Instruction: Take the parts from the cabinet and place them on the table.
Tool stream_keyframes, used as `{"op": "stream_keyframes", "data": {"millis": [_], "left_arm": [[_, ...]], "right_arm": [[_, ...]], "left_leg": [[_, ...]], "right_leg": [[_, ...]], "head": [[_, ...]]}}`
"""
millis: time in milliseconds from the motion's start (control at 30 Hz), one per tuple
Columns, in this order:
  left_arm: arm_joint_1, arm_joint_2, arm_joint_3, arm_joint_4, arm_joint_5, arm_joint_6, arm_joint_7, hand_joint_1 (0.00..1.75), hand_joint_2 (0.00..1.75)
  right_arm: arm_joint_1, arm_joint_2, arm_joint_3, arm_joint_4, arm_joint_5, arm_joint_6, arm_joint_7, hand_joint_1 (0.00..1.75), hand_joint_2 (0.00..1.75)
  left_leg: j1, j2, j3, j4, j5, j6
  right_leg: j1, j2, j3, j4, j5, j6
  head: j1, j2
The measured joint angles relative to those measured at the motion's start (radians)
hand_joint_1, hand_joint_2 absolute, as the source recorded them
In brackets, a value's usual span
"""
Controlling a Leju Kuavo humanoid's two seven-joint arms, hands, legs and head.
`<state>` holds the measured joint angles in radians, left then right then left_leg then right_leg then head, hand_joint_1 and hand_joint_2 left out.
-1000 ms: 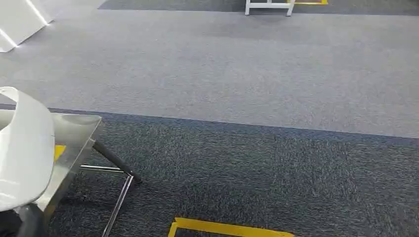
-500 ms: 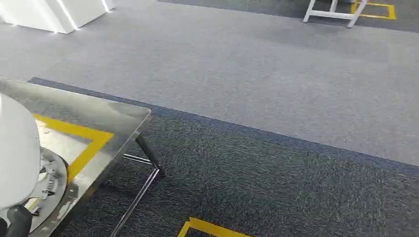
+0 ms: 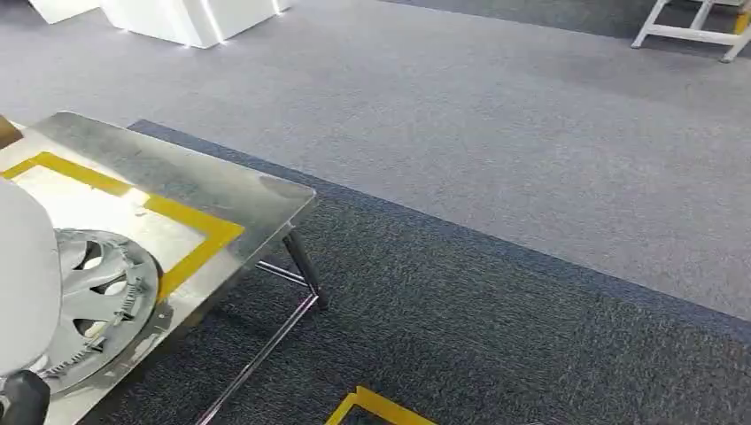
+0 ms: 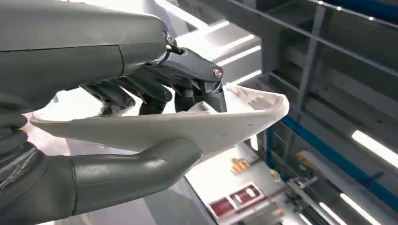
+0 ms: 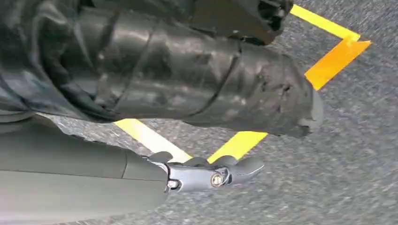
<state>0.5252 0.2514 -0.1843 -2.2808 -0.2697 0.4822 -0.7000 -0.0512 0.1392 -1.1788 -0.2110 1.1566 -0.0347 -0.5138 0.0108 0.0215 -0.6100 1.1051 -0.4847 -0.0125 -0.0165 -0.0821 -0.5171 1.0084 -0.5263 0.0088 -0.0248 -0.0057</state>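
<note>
While the left robot hand point(image 4: 155, 117) pinches a white curved plastic panel point(image 4: 187, 126), silver spoked hubcap point(image 3: 97, 301) lies on shiny steel bench point(image 3: 221, 190), right robot hand point(image 5: 206, 176) empty, fingers nearly straight.

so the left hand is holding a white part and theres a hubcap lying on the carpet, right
Not quite. The hubcap lies on the steel table, inside the yellow tape square, not on the carpet; the head view shows it. The rest holds: in the left wrist view the left hand holds a white part.
</note>
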Motion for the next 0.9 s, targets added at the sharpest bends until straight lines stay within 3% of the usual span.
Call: {"op": "stream_keyframes", "data": {"millis": [33, 67, 167, 200, 233, 267, 300, 333, 367, 400, 433, 467, 500, 533, 567, 600, 667, 700, 733, 767, 800, 867, 900], "left_arm": [[0.002, -0.001, 0.011, 0.0, 0.0, -0.005, 0.0, 1.75, 1.75], [0.003, -0.002, 0.02, 0.0, 0.002, -0.013, 0.0, 1.75, 1.75], [0.023, -0.012, 0.057, 0.0, 0.017, -0.041, 0.0, 1.75, 1.75], [0.026, -0.017, 0.07, 0.0, 0.021, -0.048, 0.0, 1.75, 1.75], [0.031, -0.023, 0.08, 0.0, 0.025, -0.055, 0.0, 1.75, 1.75], [0.029, -0.025, 0.089, 0.0, 0.027, -0.057, 0.0, 1.75, 1.75], [0.027, -0.029, 0.095, 0.0, 0.028, -0.057, 0.001, 1.75, 1.75], [0.028, -0.032, 0.098, 0.0, 0.026, -0.059, 0.0, 1.75, 1.75], [0.029, -0.036, 0.103, 0.001, 0.026, -0.065, 0.0, 1.75, 1.75], [0.03, -0.044, 0.114, 0.003, 0.021, -0.079, 0.0, 1.75, 1.75], [0.032, -0.052, 0.125, 0.003, 0.018, -0.091, 0.0, 1.75, 1.75], [0.033, -0.063, 0.138, 0.003, 0.023, -0.109, 0.0, 1.75, 1.75], [0.034, -0.076, 0.152, 0.003, 0.034, -0.127, 0.0, 1.75, 1.75], [0.033, -0.085, 0.168, 0.004, 0.044, -0.142, 0.0, 1.75, 1.75], [0.033, -0.095, 0.185, 0.006, 0.051, -0.153, 0.0, 1.75, 1.75], [0.033, -0.104, 0.201, 0.007, 0.056, -0.161, 0.0, 1.75, 1.75], [0.036, -0.116, 0.224, 0.008, 0.06, -0.164, 0.0, 1.75, 1.75], [0.037, -0.12, 0.232, 0.008, 0.061, -0.164, 0.0, 1.75, 1.75], [0.039, -0.122, 0.24, 0.008, 0.061, -0.164, 0.0, 1.75, 1.75], [0.037, -0.124, 0.245, 0.008, 0.061, -0.167, 0.0, 1.75, 1.75], [0.032, -0.127, 0.252, 0.008, 0.061, -0.18, 0.0, 1.75, 1.75], [0.034, -0.14, 0.268, 0.011, 0.061, -0.199, 0.0, 1.75, 1.75], [0.036, -0.147, 0.278, 0.014, 0.064, -0.209, 0.0, 1.75, 1.75]], "right_arm": [[0.0, 0.001, 0.0, 0.0, 0.002, 0.001, 0.0, 0.0, 0.0], [0.0, 0.001, 0.0, 0.0, 0.002, 0.002, 0.0, 0.0, 0.0], [-0.003, 0.002, 0.0, 0.0, 0.005, 0.003, 0.0, 0.0, 0.0], [-0.005, 0.002, 0.0, 0.0, 0.005, 0.004, 0.0, 0.0, 0.0], [-0.007, 0.002, 0.0, 0.0, 0.006, 0.004, 0.0, 0.0, 0.0], [-0.008, 0.002, 0.0, 0.0, 0.006, 0.004, 0.0, 0.0, 0.0], [-0.006, 0.002, 0.0, 0.0, 0.008, 0.004, 0.0, 0.0, 0.0], [-0.003, 0.002, 0.0, 0.0, 0.008, 0.005, 0.0, 0.0, 0.0], [0.0, 0.002, 0.0, 0.0, 0.008, 0.005, 0.0, 0.0, 0.0], [0.003, 0.002, 0.0, 0.0, 0.008, 0.005, 0.0, 0.0, 0.0], [0.003, 0.002, 0.0, 0.0, 0.008, 0.005, 0.0, 0.0, 0.0], [0.002, 0.002, 0.0, 0.0, 0.008, 0.005, 0.0, 0.0, 0.0], [0.002, 0.002, 0.0, 0.0, 0.008, 0.005, 0.0, 0.0, 0.0], [0.002, 0.002, 0.0, 0.0, 0.008, 0.006, 0.0, 0.0, 0.0], [0.002, 0.002, 0.0, 0.0, 0.008, 0.006, 0.0, 0.0, 0.0], [0.001, 0.002, 0.0, 0.0, 0.008, 0.006, 0.0, 0.0, 0.0], [0.001, 0.002, 0.0, 0.0, 0.008, 0.007, 0.0, 0.0, 0.0], [0.0, 0.002, 0.0, 0.0, 0.007, 0.007, 0.0, 0.0, 0.0], [-0.002, 0.005, 0.0, -0.001, 0.007, 0.008, 0.0, 0.0, 0.0], [-0.001, 0.005, 0.0, -0.001, 0.007, 0.008, 0.0, 0.0, 0.0], [0.001, 0.005, 0.0, -0.001, 0.007, 0.008, 0.0, 0.0, 0.0], [0.005, 0.005, 0.0, -0.001, 0.008, 0.008, 0.0, 0.0, 0.0], [0.005, 0.005, 0.0, -0.001, 0.008, 0.008, 0.0, 0.0, 0.0]], "left_leg": [[-0.005, 0.05, 0.036, -0.072, 0.008, 0.005], [-0.015, 0.054, 0.041, -0.084, -0.001, 0.015], [-0.019, 0.018, 0.036, -0.083, -0.003, 0.031], [-0.011, 0.002, 0.048, -0.097, 0.004, 0.041], [-0.009, -0.004, 0.05, -0.101, 0.007, 0.045], [-0.008, -0.012, 0.05, -0.101, 0.007, 0.052], [-0.007, -0.024, 0.05, -0.101, 0.006, 0.056], [-0.008, -0.035, 0.05, -0.101, 0.006, 0.058], [-0.009, -0.05, 0.05, -0.1, 0.005, 0.059], [-0.01, -0.066, 0.052, -0.099, 0.004, 0.06], [-0.01, -0.08, 0.055, -0.099, 0.003, 0.059], [-0.01, -0.095, 0.059, -0.098, 0.001, 0.057], [-0.009, -0.109, 0.063, -0.097, -0.003, 0.054], [-0.007, -0.12, 0.063, -0.094, -0.006, 0.049], [-0.013, -0.13, 0.059, -0.088, -0.01, 0.043], [-0.007, -0.146, 0.053, -0.087, -0.009, 0.036], [0.002, -0.167, 0.046, -0.093, -0.002, 0.021], [0.0, -0.178, 0.045, -0.091, -0.003, 0.016], [-0.002, -0.13, 0.044, -0.078, -0.013, 0.013], [-0.005, -0.075, 0.022, -0.034, -0.042, 0.007], [-0.004, -0.05, -0.014, 0.039, -0.08, 0.002], [0.001, -0.034, -0.088, 0.185, -0.136, -0.005], [0.003, -0.033, -0.102, 0.211, -0.133, -0.009]], "right_leg": [[0.002, -0.01, 0.006, -0.001, -0.005, 0.005], [0.01, -0.018, 0.007, 0.002, -0.012, 0.016], [0.006, -0.05, 0.026, -0.011, -0.014, 0.03], [0.006, -0.052, 0.029, -0.01, -0.022, 0.039], [0.003, 0.005, 0.019, 0.01, -0.037, 0.042], [0.002, 0.046, -0.006, 0.064, -0.069, 0.041], [0.002, 0.067, -0.048, 0.149, -0.107, 0.042], [0.002, 0.077, -0.092, 0.231, -0.138, 0.042], [0.002, 0.08, -0.131, 0.294, -0.152, 0.043], [0.002, 0.081, -0.152, 0.313, -0.138, 0.042], [0.003, 0.081, -0.147, 0.283, -0.102, 0.041], [0.003, 0.086, -0.122, 0.211, -0.049, 0.038], [0.002, 0.104, -0.084, 0.116, 0.008, 0.034], [0.001, 0.143, -0.056, 0.038, 0.038, 0.03], [-0.004, 0.177, -0.044, 0.019, 0.019, 0.026], [-0.002, 0.167, -0.026, 0.01, 0.014, 0.026], [0.005, 0.147, -0.026, 0.008, 0.016, 0.017], [-0.001, 0.136, -0.022, -0.002, 0.02, 0.011], [-0.003, 0.118, -0.017, -0.007, 0.022, 0.006], [-0.003, 0.106, -0.013, -0.01, 0.02, -0.001], [-0.001, 0.088, -0.011, -0.01, 0.017, -0.004], [0.001, 0.056, -0.009, -0.01, 0.012, -0.007], [0.001, 0.042, -0.007, -0.01, 0.009, -0.007]], "head": [[0.0, 0.0], [-0.002, 0.0], [0.001, 0.0], [0.0, 0.0], [0.006, 0.0], [0.011, 0.0], [0.016, 0.0], [0.018, 0.0], [0.019, 0.0], [0.018, 0.0], [0.019, 0.0], [0.019, 0.0], [0.019, 0.0], [0.021, 0.0], [0.022, 0.0], [0.021, 0.0], [0.022, 0.0], [0.023, 0.0], [0.02, 0.0], [0.007, 0.0], [0.004, 0.0], [0.004, 0.0], [0.003, 0.0]]}}
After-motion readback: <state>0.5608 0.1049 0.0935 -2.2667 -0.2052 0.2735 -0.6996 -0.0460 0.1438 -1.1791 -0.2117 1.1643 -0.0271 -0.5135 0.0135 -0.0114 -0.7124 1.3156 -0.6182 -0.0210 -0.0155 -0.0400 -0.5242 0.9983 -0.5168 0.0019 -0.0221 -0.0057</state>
